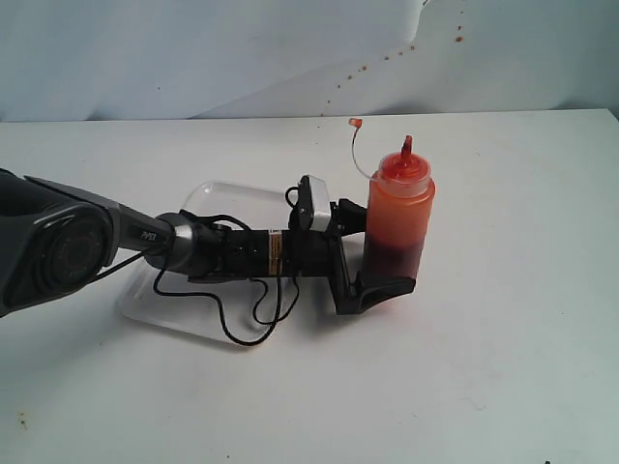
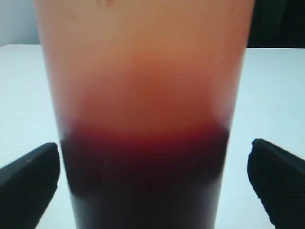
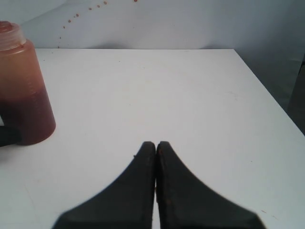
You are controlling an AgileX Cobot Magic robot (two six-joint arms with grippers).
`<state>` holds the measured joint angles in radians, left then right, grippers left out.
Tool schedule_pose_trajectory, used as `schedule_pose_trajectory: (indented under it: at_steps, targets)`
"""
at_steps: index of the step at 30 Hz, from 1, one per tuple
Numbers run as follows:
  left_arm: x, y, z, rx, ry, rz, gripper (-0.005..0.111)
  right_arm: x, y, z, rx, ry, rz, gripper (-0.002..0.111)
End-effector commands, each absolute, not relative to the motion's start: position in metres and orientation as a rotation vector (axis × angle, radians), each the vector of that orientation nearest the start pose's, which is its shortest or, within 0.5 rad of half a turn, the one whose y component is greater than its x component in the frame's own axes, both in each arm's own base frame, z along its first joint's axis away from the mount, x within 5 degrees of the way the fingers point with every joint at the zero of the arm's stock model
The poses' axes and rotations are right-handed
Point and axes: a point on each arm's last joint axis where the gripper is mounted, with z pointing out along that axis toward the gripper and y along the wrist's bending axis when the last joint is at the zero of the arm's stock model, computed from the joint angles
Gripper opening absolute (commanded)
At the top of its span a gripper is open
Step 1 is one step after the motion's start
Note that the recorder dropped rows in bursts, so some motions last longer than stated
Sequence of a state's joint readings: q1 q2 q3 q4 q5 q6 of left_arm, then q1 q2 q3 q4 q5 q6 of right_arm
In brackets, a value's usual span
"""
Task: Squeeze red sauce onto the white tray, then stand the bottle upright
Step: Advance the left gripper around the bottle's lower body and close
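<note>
The left gripper point(image 2: 153, 157) has its fingers point(image 2: 28, 188) spread wide either side of the upright bottle point(image 1: 398, 217), clear of it. Dark red sauce point(image 2: 143, 200) fills the bottle's lower part. The right gripper point(image 3: 156, 148) has its fingers pressed together, empty.

Light: bright, soft and even on the white table point(image 1: 503, 338).
Shadows: faint and gray, under the left arm point(image 1: 222, 253).
Left wrist view: the bottle point(image 2: 143, 119) is too close and looks fuzzy.
Right wrist view: the right gripper point(image 3: 156, 145) looks a bit soft at the near edge.
</note>
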<state>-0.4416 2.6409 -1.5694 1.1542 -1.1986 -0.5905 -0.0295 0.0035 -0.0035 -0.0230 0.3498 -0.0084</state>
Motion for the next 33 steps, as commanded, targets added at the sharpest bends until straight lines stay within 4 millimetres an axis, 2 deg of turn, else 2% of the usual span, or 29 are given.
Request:
schedule_pose_trajectory:
  at_steps: [1, 11, 26, 29, 33]
  targets:
    - [0.39, -0.278, 0.022, 1.162, 1.362, -1.144, 0.104, 0.053, -0.003, 0.182, 0.015, 1.829, -0.053, 0.0]
    - [0.394, -0.283, 0.024, 1.102, 1.392, -1.111, 0.104, 0.053, -0.003, 0.182, 0.015, 1.829, -0.053, 0.0]
    - [0.395, -0.301, 0.025, 1.146, 1.428, -1.049, 0.103, 0.053, -0.003, 0.182, 0.015, 1.829, -0.053, 0.0]
    - [0.396, -0.303, 0.024, 1.14, 1.459, -1.032, 0.092, 0.053, -0.003, 0.182, 0.015, 1.829, -0.053, 0.0]
    - [0.396, -0.303, 0.024, 1.145, 1.459, -1.029, 0.058, 0.053, -0.003, 0.182, 0.015, 1.829, -0.053, 0.0]
